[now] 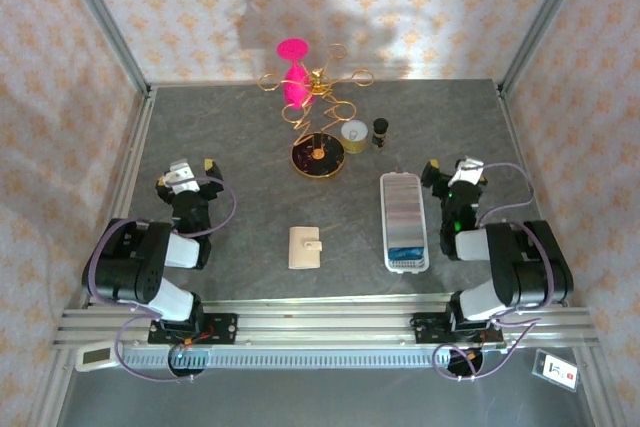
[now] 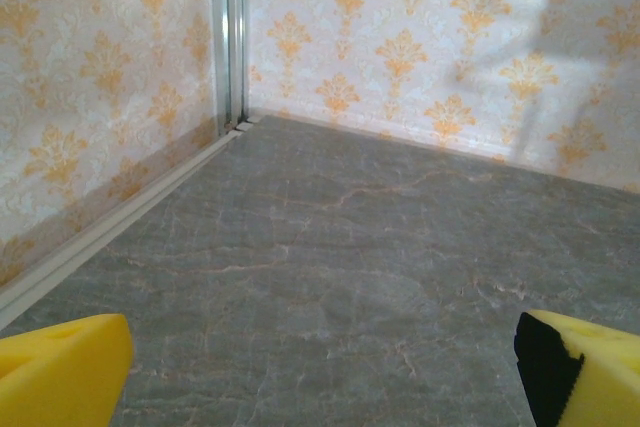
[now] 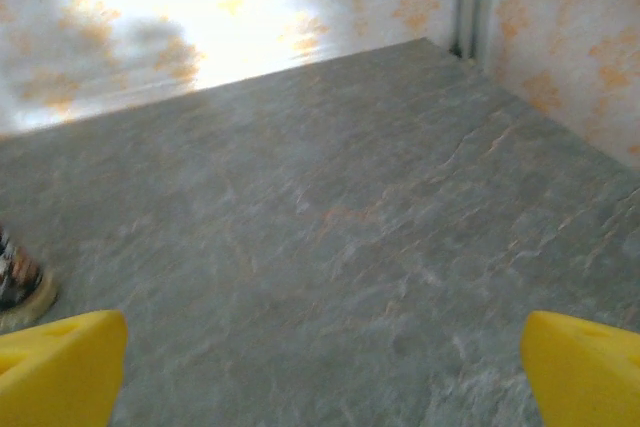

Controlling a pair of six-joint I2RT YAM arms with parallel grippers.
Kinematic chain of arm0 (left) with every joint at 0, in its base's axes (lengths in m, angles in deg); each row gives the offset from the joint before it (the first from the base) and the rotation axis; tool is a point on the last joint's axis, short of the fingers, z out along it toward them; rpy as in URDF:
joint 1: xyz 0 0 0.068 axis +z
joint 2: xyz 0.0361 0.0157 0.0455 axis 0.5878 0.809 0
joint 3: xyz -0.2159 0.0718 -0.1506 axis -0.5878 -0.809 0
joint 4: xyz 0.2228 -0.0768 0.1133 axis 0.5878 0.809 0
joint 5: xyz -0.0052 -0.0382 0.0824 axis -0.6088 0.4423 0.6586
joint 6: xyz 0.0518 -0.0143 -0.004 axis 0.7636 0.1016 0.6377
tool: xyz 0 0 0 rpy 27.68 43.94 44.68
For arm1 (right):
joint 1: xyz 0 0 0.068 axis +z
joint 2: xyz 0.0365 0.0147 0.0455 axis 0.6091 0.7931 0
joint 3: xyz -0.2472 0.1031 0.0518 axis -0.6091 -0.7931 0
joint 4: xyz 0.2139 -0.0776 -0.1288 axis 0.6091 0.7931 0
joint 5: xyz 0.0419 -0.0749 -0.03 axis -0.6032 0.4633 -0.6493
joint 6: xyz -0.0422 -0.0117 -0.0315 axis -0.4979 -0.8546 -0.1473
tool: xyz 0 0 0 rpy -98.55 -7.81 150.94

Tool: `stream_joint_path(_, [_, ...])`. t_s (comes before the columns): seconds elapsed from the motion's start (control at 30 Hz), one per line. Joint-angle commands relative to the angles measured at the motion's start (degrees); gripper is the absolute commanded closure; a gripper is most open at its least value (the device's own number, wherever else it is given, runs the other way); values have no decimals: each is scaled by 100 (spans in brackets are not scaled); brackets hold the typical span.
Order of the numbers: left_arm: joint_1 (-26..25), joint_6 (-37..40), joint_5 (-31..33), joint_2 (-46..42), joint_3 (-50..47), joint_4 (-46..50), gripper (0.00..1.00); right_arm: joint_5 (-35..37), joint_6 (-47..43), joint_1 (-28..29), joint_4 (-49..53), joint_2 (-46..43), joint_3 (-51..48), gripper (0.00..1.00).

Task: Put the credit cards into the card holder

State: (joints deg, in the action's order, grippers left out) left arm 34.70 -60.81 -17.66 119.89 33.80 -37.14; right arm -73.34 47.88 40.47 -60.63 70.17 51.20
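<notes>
The cream-beige card holder [image 1: 306, 247] lies closed and flat on the grey table, midway between the two arms, its snap tab on the right edge. A blue credit card [image 1: 405, 250] rests in the near end of the long white ridged tray [image 1: 403, 195]. My left gripper [image 1: 184, 169] sits at the left, well away from the holder, open over bare table, its yellow fingertips [image 2: 60, 372] wide apart. At the right of the tray my right gripper [image 1: 453, 169] is open too, with nothing between its yellow fingertips [image 3: 585, 372].
At the back middle stand a gold wire stand [image 1: 318, 97] with a pink piece on a dark round base, a small round tin [image 1: 353, 134] and a small dark bottle [image 1: 380, 131]. Patterned walls with metal rails enclose the table on three sides.
</notes>
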Motion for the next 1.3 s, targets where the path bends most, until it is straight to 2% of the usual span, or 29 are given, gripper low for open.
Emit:
stream_joint_path(0.0, [-116, 169, 181, -494, 234, 662, 1, 728, 303, -30, 1315, -827, 565, 0])
stream_joint_path(0.1, [-156, -98, 252, -1178, 658, 2079, 1, 1012, 902, -30, 1499, -1345, 409, 0])
stream_joint_path(0.17, [-151, -537, 313, -1582, 1002, 3201, 1, 1244, 1435, -30, 2181, -1868, 500, 0])
stream_joint_path(0.23, [-150, -1771, 636, -1983, 1486, 4450, 1, 1246, 1968, -30, 2951, -2248, 690, 0])
stream_joint_path(0.27, [-58, -2432, 543, -2172, 1796, 5122, 1, 1107, 2072, -35, 3212, -2392, 788, 0])
stream_joint_path(0.33, [206, -2406, -998, -2377, 2107, 5428, 1, 746, 2057, -37, 3751, -2585, 1031, 0])
stream_joint_path(0.37, [236, -2552, -1366, -2443, 2262, 5670, 1, 641, 2234, -33, 4099, -2651, 1178, 0])
stream_joint_path(0.47, [249, -3302, -1615, -2791, 2349, 6224, 1, -42, 2533, -30, 4971, -2854, 1529, 0])
stream_joint_path(0.53, [299, -4058, -1478, -3084, 2218, 6663, 1, -424, 2649, -31, 5315, -3084, 1594, 0])
stream_joint_path(0.57, [375, -4193, -1674, -3217, 2198, 6869, 1, -542, 2762, -31, 5516, -3217, 1612, 0])
stream_joint_path(0.73, [395, -4066, -3236, -3425, 2323, 7653, 1, -1744, 2934, -30, 6483, -3659, 1929, 0])
stream_joint_path(0.83, [203, -4295, -3432, -3367, 2254, 8382, 3, -2531, 3221, 124, 6717, -3659, 2038, 7])
stream_joint_path(0.9, [-113, -4345, -3464, -3276, 2090, 8532, 6, -2795, 3325, 618, 6807, -3365, 2195, 11])
stream_joint_path(1.07, [-1811, -4838, -2814, -2905, 1939, 8539, 5, -1566, 3207, 2993, 7243, -2190, 3109, 14])
stream_joint_path(1.17, [-2388, -4856, -2821, -2771, 1825, 8299, 4, -1356, 3390, 3873, 7192, -1473, 3359, 26])
stream_joint_path(1.2, [-2460, -4901, -2817, -2756, 1784, 8309, 3, -1240, 3464, 4089, 7152, -1254, 3388, 28])
stream_joint_path(1.27, [-2522, -4801, -2846, -2738, 1722, 8397, 2, -1059, 3660, 4482, 7009, -877, 3356, 41])
